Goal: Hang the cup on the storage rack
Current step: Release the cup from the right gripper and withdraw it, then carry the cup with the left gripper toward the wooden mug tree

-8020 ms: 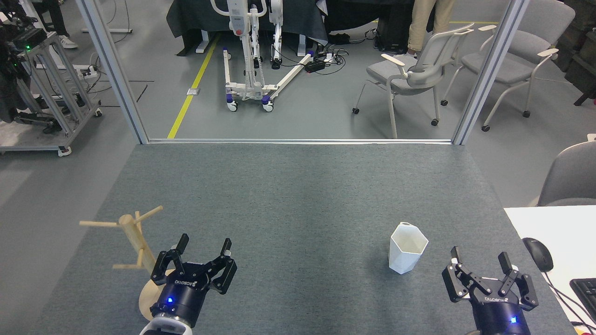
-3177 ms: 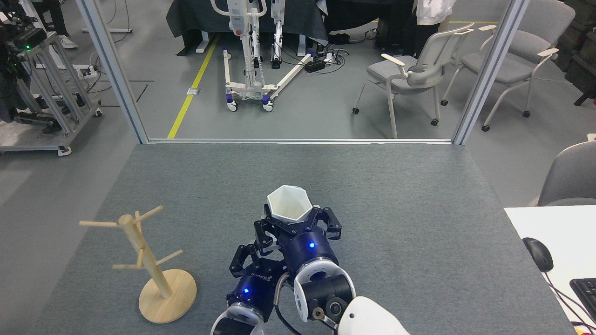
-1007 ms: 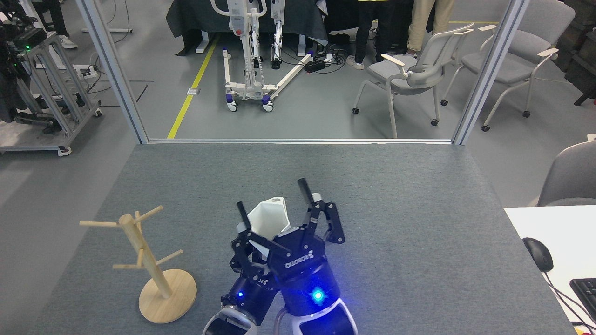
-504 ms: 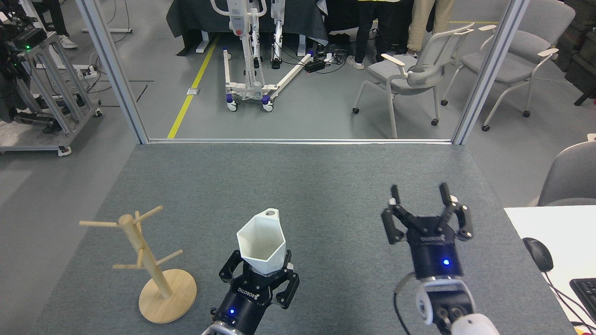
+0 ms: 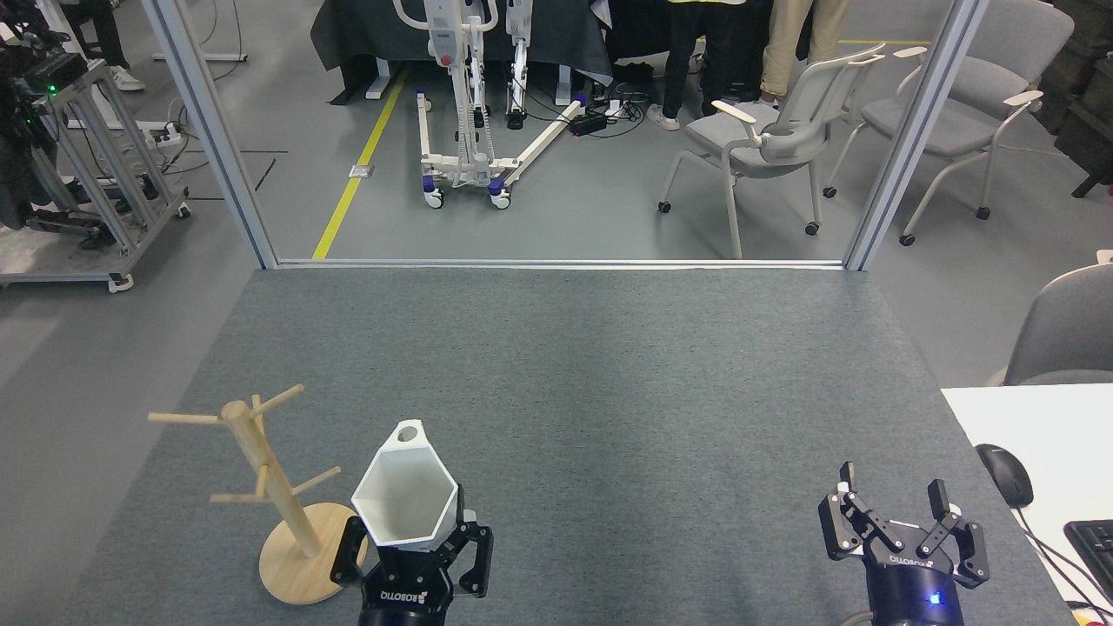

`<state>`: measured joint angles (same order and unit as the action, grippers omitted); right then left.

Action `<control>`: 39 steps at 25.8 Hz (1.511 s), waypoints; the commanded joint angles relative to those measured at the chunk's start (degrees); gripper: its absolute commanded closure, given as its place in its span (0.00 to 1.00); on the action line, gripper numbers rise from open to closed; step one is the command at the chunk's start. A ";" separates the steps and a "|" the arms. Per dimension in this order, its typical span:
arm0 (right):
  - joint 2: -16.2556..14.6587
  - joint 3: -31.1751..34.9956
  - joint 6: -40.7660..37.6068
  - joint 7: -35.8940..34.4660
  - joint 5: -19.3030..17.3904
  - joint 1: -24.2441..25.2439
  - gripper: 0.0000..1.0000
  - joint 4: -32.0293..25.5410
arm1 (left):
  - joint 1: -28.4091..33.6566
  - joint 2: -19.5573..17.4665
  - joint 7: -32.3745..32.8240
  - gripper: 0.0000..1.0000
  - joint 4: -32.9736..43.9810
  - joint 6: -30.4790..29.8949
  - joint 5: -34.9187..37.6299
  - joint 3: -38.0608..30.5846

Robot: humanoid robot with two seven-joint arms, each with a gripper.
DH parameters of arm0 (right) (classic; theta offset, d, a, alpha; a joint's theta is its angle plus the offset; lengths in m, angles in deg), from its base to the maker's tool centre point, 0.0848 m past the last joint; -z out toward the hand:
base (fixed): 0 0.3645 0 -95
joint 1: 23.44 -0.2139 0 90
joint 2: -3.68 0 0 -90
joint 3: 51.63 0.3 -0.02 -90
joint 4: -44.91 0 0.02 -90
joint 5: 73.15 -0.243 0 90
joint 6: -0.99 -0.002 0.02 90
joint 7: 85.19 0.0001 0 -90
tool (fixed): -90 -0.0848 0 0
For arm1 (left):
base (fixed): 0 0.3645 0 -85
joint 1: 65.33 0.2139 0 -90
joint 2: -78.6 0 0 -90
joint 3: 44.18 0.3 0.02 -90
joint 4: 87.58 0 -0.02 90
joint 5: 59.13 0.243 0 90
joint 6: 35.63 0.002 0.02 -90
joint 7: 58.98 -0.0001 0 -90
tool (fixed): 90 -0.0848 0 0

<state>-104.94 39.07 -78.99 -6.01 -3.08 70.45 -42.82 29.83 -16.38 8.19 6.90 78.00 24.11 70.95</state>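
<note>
White "ROBOTIQ" lettering marked both black grippers. One cup [image 5: 405, 502], white and faceted, sat clamped in the left gripper [image 5: 410, 556], mouth toward the camera, handle at its far top edge, just right of the single wooden storage rack [image 5: 265, 487]. Six pegs showed on the rack's post. The right gripper [image 5: 899, 522] stood spread and empty, near a black mouse [image 5: 1004, 474].

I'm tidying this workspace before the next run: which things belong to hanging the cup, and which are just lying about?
Belongs to the job:
cup, held by the left gripper
storage rack

Just lying about:
mouse
keyboard
chairs
</note>
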 commanded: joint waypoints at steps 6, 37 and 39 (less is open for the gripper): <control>0.25 0.44 -4.04 5.19 -1.34 -2.04 0.01 -2.80 | 0.82 -0.21 -3.98 1.00 1.24 8.19 0.26 1.77; 3.06 1.94 -4.48 7.74 3.58 -1.87 0.01 -2.80 | -1.02 -2.32 -8.02 1.00 4.58 30.42 1.58 0.54; 2.62 2.02 -4.48 7.74 3.58 -1.95 0.01 -2.80 | -0.76 -2.40 -8.02 1.00 4.49 30.42 0.79 0.27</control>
<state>-101.94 41.03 -83.36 1.72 0.47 68.58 -45.62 28.76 -18.63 0.15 11.45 108.08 25.67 71.60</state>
